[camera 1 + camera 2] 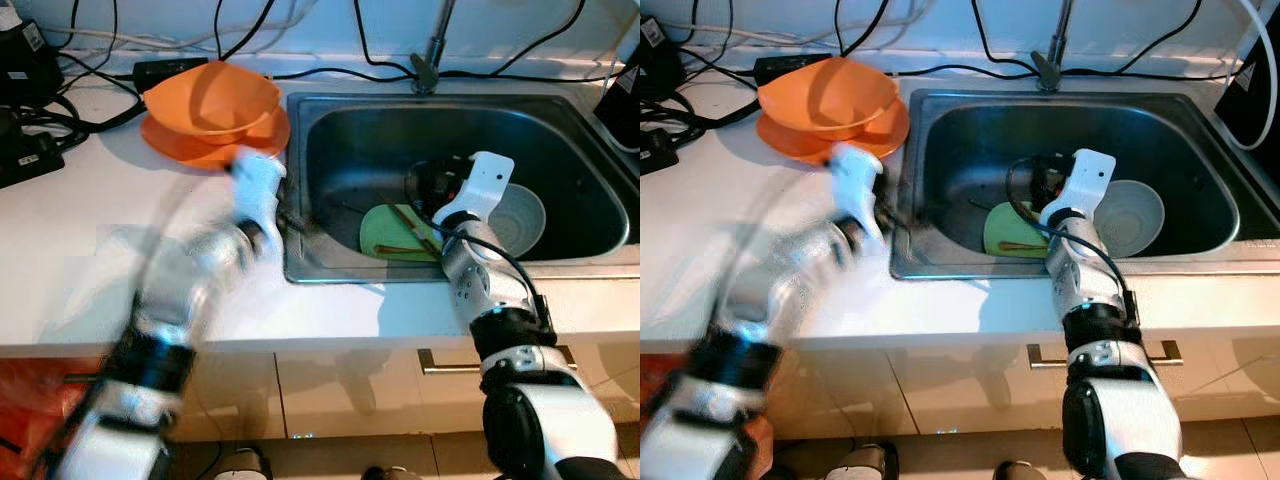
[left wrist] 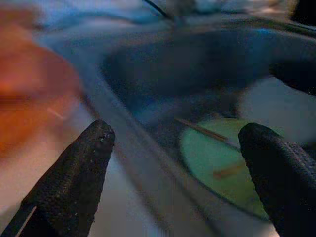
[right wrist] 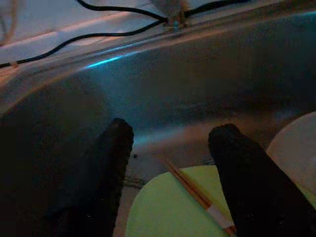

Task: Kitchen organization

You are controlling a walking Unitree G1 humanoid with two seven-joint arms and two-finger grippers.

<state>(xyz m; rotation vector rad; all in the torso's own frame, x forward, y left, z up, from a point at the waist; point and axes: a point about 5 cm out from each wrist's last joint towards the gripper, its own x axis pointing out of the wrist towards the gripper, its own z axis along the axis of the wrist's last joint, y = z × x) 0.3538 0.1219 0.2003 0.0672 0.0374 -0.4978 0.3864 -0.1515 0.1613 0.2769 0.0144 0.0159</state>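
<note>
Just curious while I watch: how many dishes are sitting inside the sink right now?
2. A green plate lies on the sink floor with chopsticks across it, and a pale bowl sits beside it, toward the robot's right. The right arm may hide others.

Bare steel sink floor left of the green plate; chopsticks and white bowl crowding the right.

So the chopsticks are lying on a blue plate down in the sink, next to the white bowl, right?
Not quite: the plate is light green, not blue, as the left eye view shows. The chopsticks do lie on it in the sink, beside the white bowl.
</note>
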